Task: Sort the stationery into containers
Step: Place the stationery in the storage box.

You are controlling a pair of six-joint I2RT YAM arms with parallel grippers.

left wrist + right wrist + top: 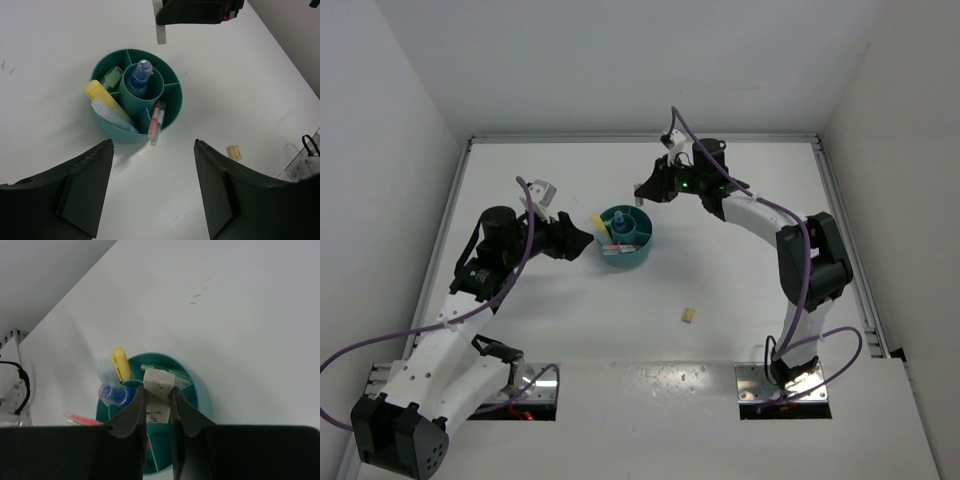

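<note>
White left arm point(445, 350) and right arm point(755, 212), black joints, purple cables point(528, 232), dark jaws.

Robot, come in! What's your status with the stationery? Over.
Left gripper open, empty, beside the teal organiser. Right gripper shut on a white block, held up near the organiser. Small tan block on the table, not yet sorted. Nothing in the way.

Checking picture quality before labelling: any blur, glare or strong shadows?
Top view: even light, only faint shadows round the organiser. Left wrist view: organiser sharp, left fingers dark and soft-edged. Right wrist view: right fingers blurred, white block between them slightly soft.
</note>
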